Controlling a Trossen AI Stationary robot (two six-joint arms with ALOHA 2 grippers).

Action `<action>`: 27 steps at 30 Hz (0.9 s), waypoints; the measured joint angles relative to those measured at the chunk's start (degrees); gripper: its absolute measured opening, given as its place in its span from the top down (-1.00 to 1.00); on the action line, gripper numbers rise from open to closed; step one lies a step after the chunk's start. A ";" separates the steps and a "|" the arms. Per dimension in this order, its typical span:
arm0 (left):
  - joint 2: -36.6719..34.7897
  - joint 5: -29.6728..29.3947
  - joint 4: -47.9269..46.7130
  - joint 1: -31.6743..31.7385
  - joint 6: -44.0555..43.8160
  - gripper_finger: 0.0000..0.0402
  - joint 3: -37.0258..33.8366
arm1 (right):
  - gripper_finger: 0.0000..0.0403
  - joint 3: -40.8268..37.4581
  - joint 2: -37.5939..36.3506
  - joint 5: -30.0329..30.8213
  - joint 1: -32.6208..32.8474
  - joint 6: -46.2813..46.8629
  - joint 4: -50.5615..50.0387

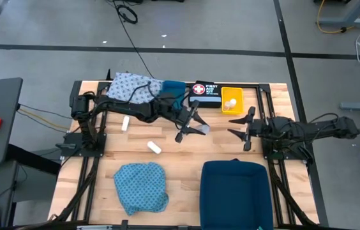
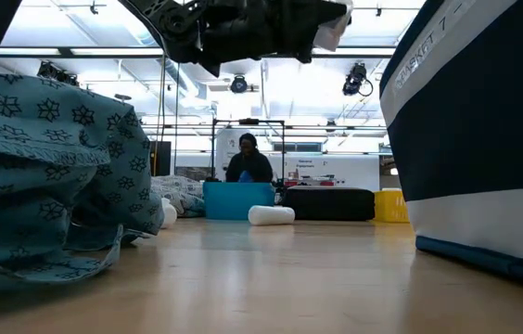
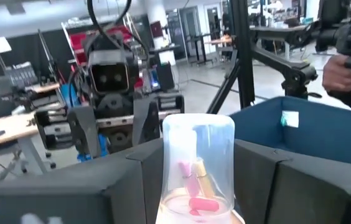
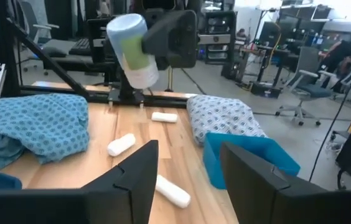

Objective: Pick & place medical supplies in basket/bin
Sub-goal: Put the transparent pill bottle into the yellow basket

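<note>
My left gripper (image 1: pixel 193 125) hovers over the table's middle, shut on a clear vial (image 3: pixel 197 165) with pink and yellow bits inside. The vial also shows in the right wrist view (image 4: pixel 132 50), with a green label. My right gripper (image 1: pixel 239 128) waits open to its right, its fingers (image 4: pixel 135 177) wide apart. Three white rolls (image 1: pixel 126 122) (image 1: pixel 154 147) lie on the wood. The teal cloth (image 1: pixel 142 186) lies crumpled near the near edge. The whitish-blue cloth (image 1: pixel 132 87) lies bunched at the far edge. The dark blue bin (image 1: pixel 234 191) stands at the near edge. My left gripper pinches the clear vial between its two fingers (image 3: pixel 122 186), which sit on either side of the vial's lower body (image 3: pixel 174 186). The vial's rounded end (image 4: pixel 124 26) sticks out past the fingers. It is lifted clear of the table (image 2: pixel 334 23).
A blue box (image 1: pixel 173 89), a black first-aid box (image 1: pixel 207 93) and a yellow tub (image 1: pixel 232 101) line the far edge. Bare wood lies between the grippers and the bin. A person (image 2: pixel 248 162) sits beyond the far edge.
</note>
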 joint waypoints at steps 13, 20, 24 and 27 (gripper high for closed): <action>7.39 -0.17 13.68 3.93 -6.62 0.26 0.02 | 0.17 -13.76 -3.74 0.28 -8.40 0.58 23.75; 8.88 -0.20 18.14 6.56 -10.09 0.26 0.04 | -0.04 -13.76 -3.72 0.40 -12.21 3.66 24.50; 8.88 -0.98 16.83 7.19 -10.02 0.26 0.04 | -0.22 -13.76 -3.67 0.38 -13.44 5.09 24.53; 8.89 -3.53 13.93 7.13 -8.19 0.26 0.04 | -0.31 -13.55 -2.62 0.38 -14.06 6.23 24.52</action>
